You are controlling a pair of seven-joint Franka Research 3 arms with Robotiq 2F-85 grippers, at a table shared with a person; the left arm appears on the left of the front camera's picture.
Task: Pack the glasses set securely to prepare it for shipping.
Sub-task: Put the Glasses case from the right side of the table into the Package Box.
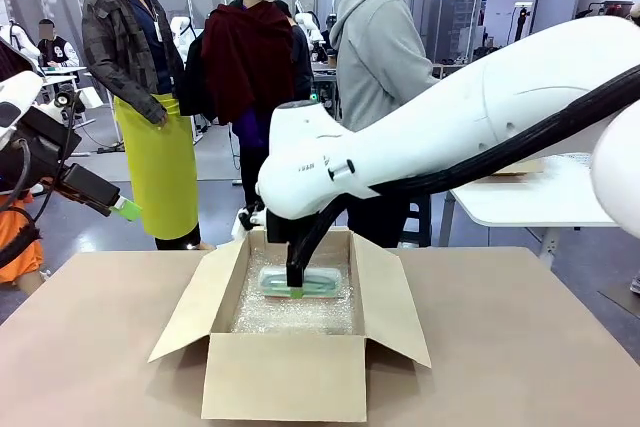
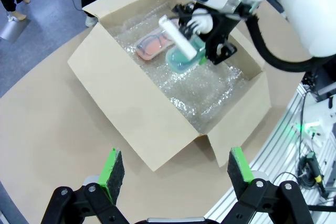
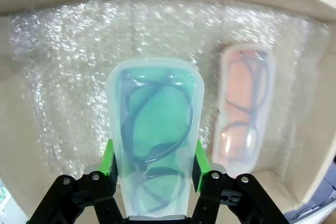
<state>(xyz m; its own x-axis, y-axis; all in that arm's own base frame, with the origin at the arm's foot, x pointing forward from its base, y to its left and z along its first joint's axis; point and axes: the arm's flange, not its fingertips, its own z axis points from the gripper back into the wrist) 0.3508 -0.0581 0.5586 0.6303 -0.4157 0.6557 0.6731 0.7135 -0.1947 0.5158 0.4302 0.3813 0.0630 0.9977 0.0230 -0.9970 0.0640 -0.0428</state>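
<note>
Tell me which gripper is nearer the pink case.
Right. The right gripper is down inside the box, shut on the mint green case, which is just beside the pink case. The left gripper hangs open outside the box, well clear of it.

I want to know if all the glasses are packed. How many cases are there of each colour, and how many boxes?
Mint green case: 1, gripped by the right gripper inside the box
Pale pink case: 1, lying in the box
Cardboard box: 1, flaps open
Total: 3
</note>
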